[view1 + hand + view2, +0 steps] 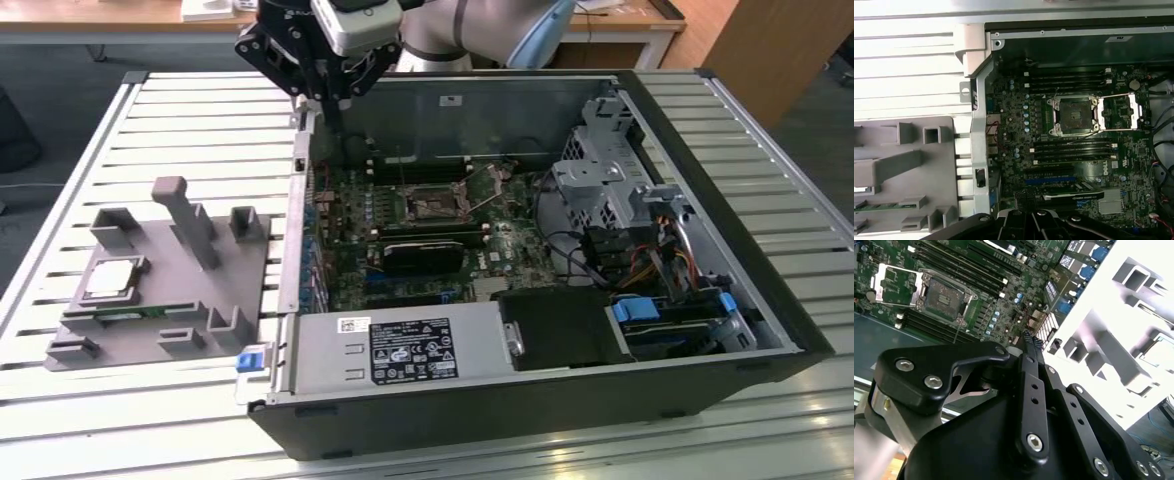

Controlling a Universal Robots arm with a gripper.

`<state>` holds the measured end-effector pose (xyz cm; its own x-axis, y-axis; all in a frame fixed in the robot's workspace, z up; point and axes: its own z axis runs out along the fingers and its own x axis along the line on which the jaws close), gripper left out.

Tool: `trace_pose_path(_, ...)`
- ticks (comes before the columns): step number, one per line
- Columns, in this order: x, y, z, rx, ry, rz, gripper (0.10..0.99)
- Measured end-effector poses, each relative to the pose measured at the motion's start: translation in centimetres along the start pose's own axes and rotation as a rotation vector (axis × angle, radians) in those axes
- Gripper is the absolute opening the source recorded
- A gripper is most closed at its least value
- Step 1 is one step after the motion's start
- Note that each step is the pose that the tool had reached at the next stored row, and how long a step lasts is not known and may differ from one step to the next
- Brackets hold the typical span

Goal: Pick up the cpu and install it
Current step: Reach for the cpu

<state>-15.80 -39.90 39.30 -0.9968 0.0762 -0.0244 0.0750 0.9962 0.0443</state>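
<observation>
Closest to the wrist cameras, the gripper [1029,337] is hanging closed and carrying nothing above the far corner of the open computer case [534,400], toward the exterior view's left, so the task is barely beginning, with the pick-up and the installing both waiting to be done. One cpu [114,278] is lying flat in the one grey holder [200,290] on the worktop [80,130], well apart from the gripper, with one green memory stick [134,315] sitting just on its near side. One socket [1074,115] on the motherboard [1014,150] is standing open and empty.
</observation>
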Motion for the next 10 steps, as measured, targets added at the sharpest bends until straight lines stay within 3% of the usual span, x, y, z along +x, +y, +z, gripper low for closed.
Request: trace_pose_path(10,0.86,-0.06,-0.02,0.000,-0.0001,0.000,0.106)
